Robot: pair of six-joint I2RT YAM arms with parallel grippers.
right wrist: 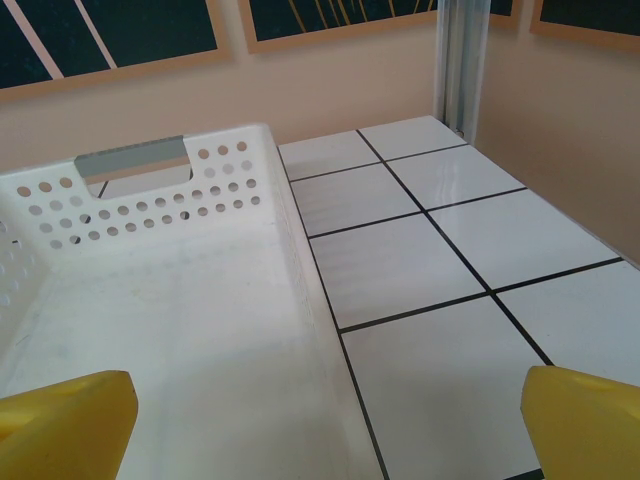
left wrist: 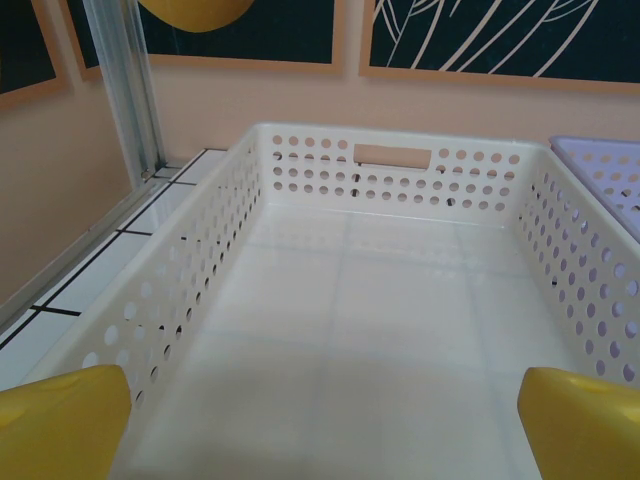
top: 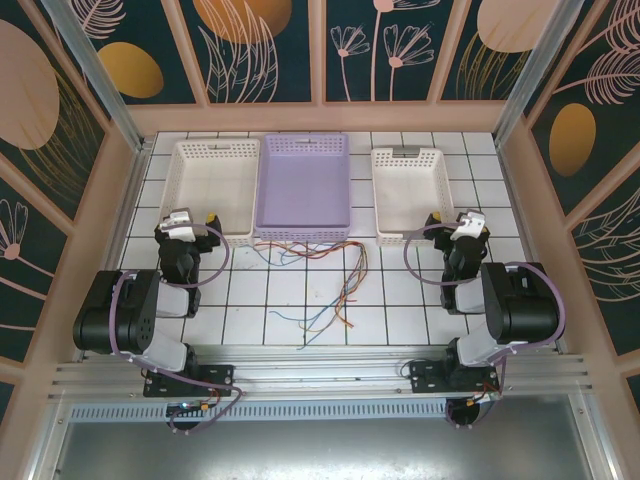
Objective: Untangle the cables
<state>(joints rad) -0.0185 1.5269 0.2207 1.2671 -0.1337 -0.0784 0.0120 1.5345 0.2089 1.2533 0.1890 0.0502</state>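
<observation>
Left gripper (top: 190, 220): fingers fully apart, holding nothing, touching nothing. In the wrist view the yellow fingertips (left wrist: 60, 425) sit at the two bottom corners and hang over the near end of the left white basket (left wrist: 390, 175), with the basket floor showing between them.

Right gripper (top: 455, 222): same state, jaws wide, nothing gripped. Its tips straddle the right wall of the right white basket (right wrist: 150, 200), one over the basket floor and the other over the tiles (right wrist: 430, 260).

Cables (top: 350, 280): a loose tangle of red, tan and blue wires on the tiles mid-table, just in front of the purple basket (top: 303, 137). A few strands reach its near wall. The tangle lies between the two arms, well apart from both grippers.
</observation>
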